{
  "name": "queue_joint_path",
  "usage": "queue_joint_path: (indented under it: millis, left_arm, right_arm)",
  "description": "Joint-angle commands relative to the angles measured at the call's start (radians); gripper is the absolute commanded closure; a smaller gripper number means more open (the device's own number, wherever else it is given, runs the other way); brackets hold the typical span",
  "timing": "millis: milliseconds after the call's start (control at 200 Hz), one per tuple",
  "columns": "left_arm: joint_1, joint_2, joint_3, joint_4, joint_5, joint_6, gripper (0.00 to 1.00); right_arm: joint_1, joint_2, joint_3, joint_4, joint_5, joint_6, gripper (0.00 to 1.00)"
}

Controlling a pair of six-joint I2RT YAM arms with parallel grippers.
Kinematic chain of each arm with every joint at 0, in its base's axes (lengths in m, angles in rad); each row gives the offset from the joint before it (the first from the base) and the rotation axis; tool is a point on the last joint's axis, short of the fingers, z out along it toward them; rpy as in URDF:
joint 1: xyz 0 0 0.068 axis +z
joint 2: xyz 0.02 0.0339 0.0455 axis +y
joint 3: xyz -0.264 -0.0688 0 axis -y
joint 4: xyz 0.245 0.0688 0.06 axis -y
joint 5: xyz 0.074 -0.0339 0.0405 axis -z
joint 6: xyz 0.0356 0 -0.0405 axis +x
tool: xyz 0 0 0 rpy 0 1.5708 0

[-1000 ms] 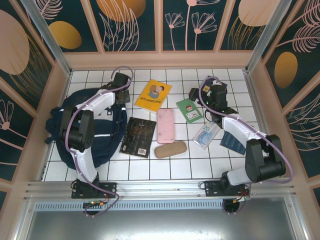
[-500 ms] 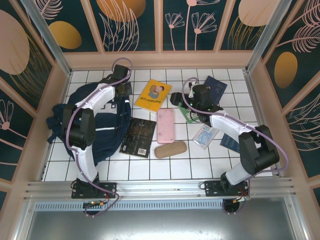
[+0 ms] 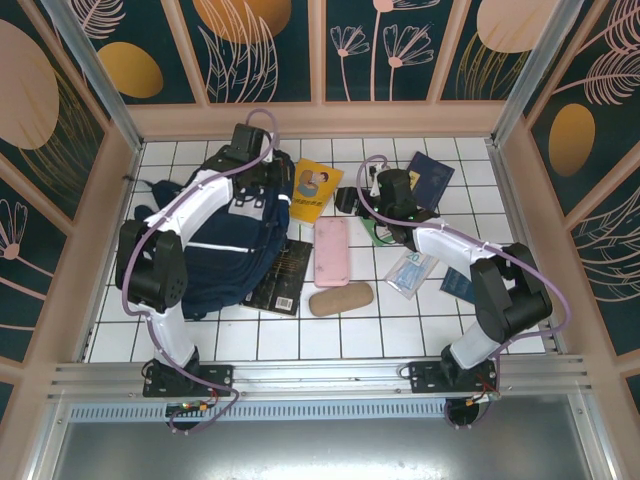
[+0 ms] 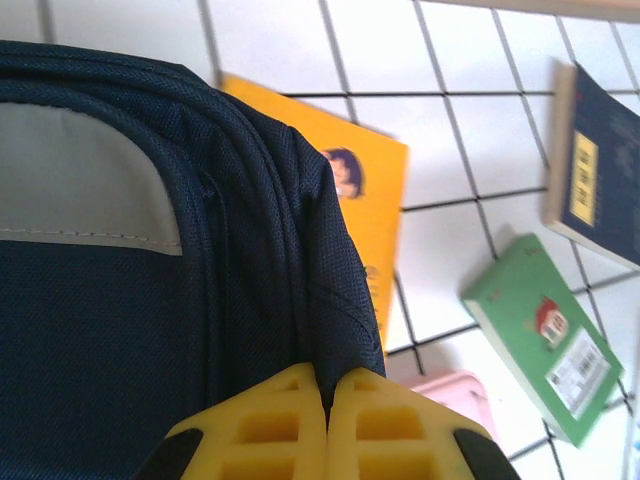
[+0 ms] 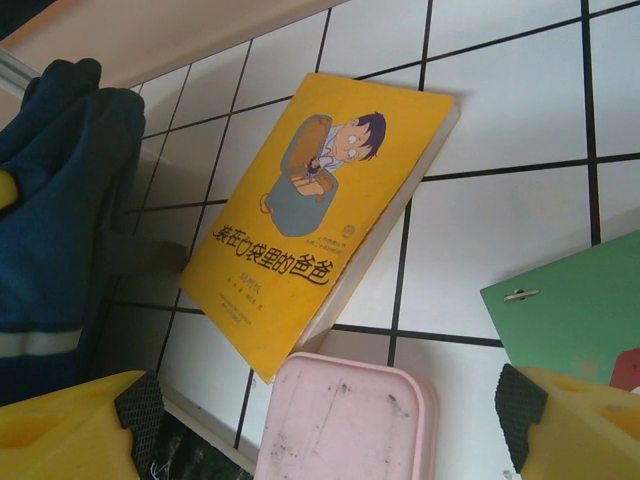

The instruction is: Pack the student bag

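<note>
The student bag [image 3: 222, 245] is a large navy backpack with a white stripe, lying left of centre. A grey patch [image 4: 85, 190] sits near its top. My left gripper [image 3: 272, 190] is shut on a fold of the bag's top right edge. In the left wrist view its yellow fingers [image 4: 327, 380] pinch the navy fabric. My right gripper [image 3: 347, 203] is open and holds nothing. It hovers over the top of the pink case [image 5: 345, 420], beside the yellow book [image 5: 310, 215].
The bag overlaps the yellow book [image 3: 318, 190] and the black book [image 3: 287, 278]. Also on the tiles are the pink case [image 3: 331, 252], a tan case [image 3: 340, 298], a green booklet [image 4: 535, 335], a navy booklet [image 3: 430, 177], a blue packet [image 3: 411, 270] and a dark notebook [image 3: 462, 286]. Walls enclose the table.
My left gripper has pulled the bag's top to the right, onto the yellow and black books. My right gripper has swung left from the green booklet towards the pink case.
</note>
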Motion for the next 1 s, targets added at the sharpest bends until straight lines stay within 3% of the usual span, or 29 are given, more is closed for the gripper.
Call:
queue_joint_path:
  millis: [0, 185, 315, 360, 620, 755, 896, 996]
  left_arm:
    - [-0.03, 0.029, 0.025, 0.106, 0.11, 0.044, 1.0]
    - [-0.069, 0.112, 0.092, 0.059, 0.097, 0.075, 1.0]
    - [-0.07, 0.095, 0.072, 0.055, -0.02, 0.05, 0.6]
    - [-0.07, 0.069, 0.047, 0.062, -0.065, 0.037, 0.51]
    - [-0.07, -0.204, -0.243, 0.07, -0.248, -0.073, 0.48]
    - [-0.07, -0.366, -0.471, 0.054, -0.263, -0.14, 0.45]
    - [-0.071, -0.508, -0.654, -0.046, -0.371, -0.293, 0.46]
    - [-0.071, -0.595, -0.732, -0.102, -0.385, -0.402, 0.47]
  right_arm:
    - [0.01, 0.007, 0.031, 0.001, -0.029, 0.012, 0.13]
    - [0.014, 0.012, 0.024, -0.003, -0.059, 0.021, 0.16]
    - [0.02, 0.027, 0.028, 0.0, -0.086, 0.037, 0.15]
    - [0.022, 0.036, 0.035, -0.001, -0.092, 0.038, 0.15]
    - [0.058, 0.146, 0.139, -0.024, -0.14, 0.03, 0.16]
    - [0.066, 0.238, 0.221, -0.054, -0.136, 0.044, 0.23]
    - [0.066, 0.314, 0.286, -0.064, -0.148, 0.052, 0.29]
    - [0.066, 0.373, 0.342, -0.092, -0.14, 0.052, 0.31]
